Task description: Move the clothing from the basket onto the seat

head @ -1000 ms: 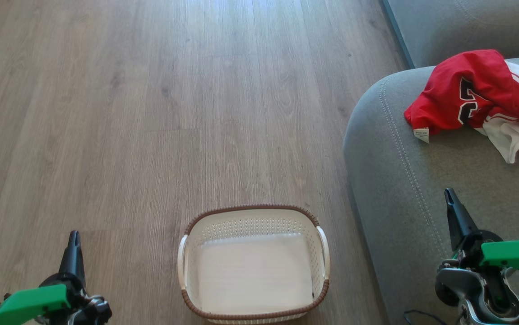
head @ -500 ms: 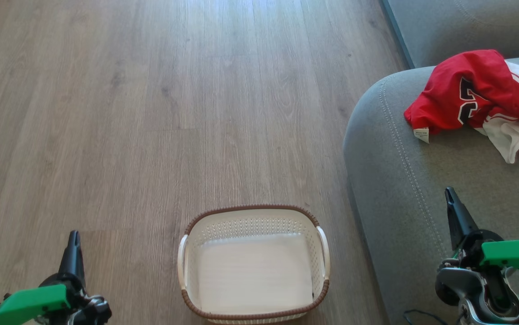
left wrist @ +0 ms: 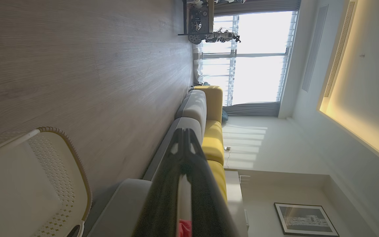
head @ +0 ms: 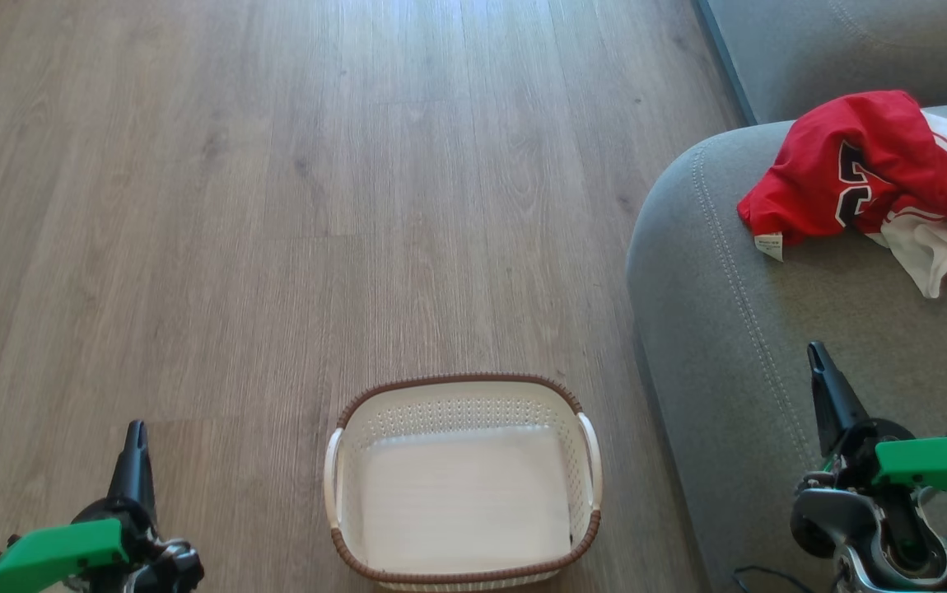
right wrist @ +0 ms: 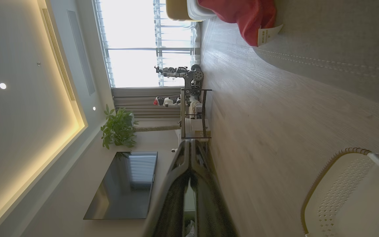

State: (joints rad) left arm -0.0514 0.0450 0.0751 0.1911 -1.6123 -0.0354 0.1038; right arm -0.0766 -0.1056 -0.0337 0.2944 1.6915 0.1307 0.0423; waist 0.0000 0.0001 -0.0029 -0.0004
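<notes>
**A:** Where's the clothing?

**B:** The clothing (head: 860,169) lies heaped on the seat (head: 729,329), close to its rounded edge, with a white tag hanging toward the stitched seam. The basket (head: 461,383) stands on the floor (head: 276,206) beside the seat, its bottom bare.

**A:** So it looks done. Any risk?

**B:** I'd say the edge. The right gripper (head: 814,350), fingers pressed together on nothing, is well apart from the heap, but a careless sweep could drag the fabric off. The left gripper (head: 137,428), likewise closed and empty, hangs near the basket and could knock it.
</notes>
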